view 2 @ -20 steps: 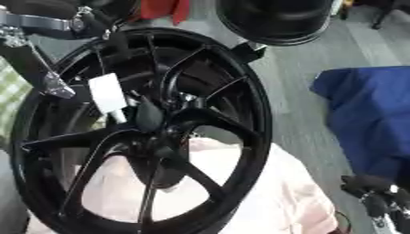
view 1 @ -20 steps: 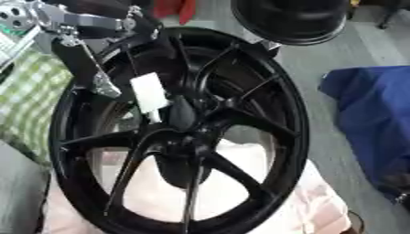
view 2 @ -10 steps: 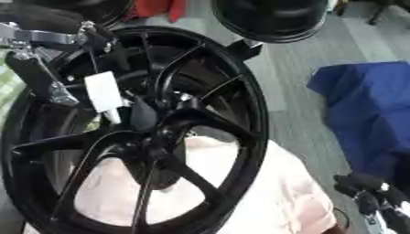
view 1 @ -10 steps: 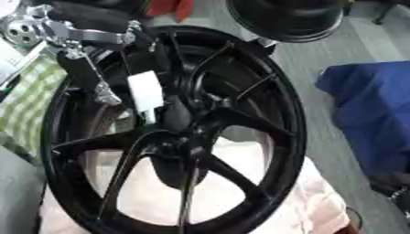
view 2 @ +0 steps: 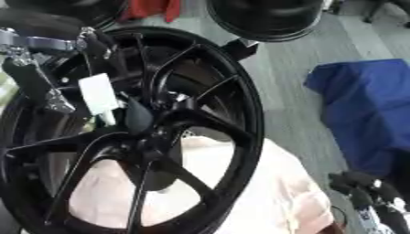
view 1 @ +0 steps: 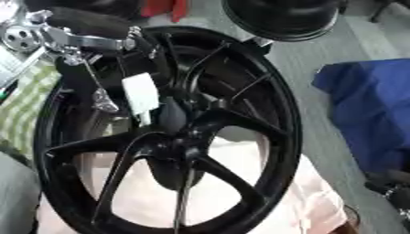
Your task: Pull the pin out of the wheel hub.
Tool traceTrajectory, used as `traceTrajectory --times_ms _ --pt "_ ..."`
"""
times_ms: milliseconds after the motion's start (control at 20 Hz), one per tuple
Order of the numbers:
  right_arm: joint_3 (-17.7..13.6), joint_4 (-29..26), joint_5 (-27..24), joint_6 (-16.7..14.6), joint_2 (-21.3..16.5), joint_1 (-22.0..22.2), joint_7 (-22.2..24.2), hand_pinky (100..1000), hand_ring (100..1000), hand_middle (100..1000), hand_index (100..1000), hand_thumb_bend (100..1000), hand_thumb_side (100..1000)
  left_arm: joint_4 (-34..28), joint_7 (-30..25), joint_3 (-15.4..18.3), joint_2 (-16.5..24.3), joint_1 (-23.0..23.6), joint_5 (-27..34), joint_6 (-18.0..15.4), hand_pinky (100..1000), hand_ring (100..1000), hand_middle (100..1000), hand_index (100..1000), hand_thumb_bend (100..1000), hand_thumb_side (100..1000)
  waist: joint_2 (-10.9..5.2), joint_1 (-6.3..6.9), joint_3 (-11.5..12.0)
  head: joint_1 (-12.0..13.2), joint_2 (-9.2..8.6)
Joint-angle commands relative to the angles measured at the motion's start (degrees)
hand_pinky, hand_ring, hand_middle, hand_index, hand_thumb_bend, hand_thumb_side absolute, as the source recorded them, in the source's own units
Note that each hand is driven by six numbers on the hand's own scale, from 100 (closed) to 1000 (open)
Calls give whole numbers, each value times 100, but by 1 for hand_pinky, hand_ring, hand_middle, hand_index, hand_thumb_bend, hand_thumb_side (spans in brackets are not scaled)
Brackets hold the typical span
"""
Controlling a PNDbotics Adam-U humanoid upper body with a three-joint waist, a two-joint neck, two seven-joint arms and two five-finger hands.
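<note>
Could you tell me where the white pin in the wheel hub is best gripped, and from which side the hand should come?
Probably by its wide white upper block, which stands clear of the black wheel hub; its thin lower tip runs down toward the hub. Come from the upper left, where the left hand already is, pinching the block's flat sides.

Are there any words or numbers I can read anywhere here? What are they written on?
No words or numbers can be read.
White pin held by the left hand: plain, no writing shows.
Black wheel: no lettering shows.
Blue cloth: plain.
Right hand, at the lower right corner: a small white patch near it, too blurred to read.
</note>
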Motion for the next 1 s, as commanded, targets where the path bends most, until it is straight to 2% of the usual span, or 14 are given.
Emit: traceTrajectory --times_ms 50,400,550,850,1000 --pt "8 -72 48 59 -24 -12 -27 829 820 654 755 104 470 -114 -772 24 173 -148 -2 -862 907 819 710 800 476 100 -70 12 -17 -14 -61" --pt "23 -72 77 170 -20 -61 -49 828 818 652 754 102 478 -137 -772 23 207 -165 60 -841 896 799 668 775 428 100 -51 52 -30 -15 -67" --pt "26 -72 72 198 -30 -75 -53 829 818 652 754 101 481 -173 -772 29 205 -182 143 -781 888 768 600 759 397 100 -48 65 -31 -15 -66" --pt "25 -72 26 300 -26 -101 -76 829 818 651 754 100 494 -205 -772 144 189 -211 286 -603 821 575 372 553 324 100 -46 76 -32 -17 -85" --pt "23 -72 -3 328 -27 -110 -75 829 818 651 754 100 508 -227 -772 243 174 -237 356 -517 813 528 335 538 301 100 -44 80 -37 -16 -89"
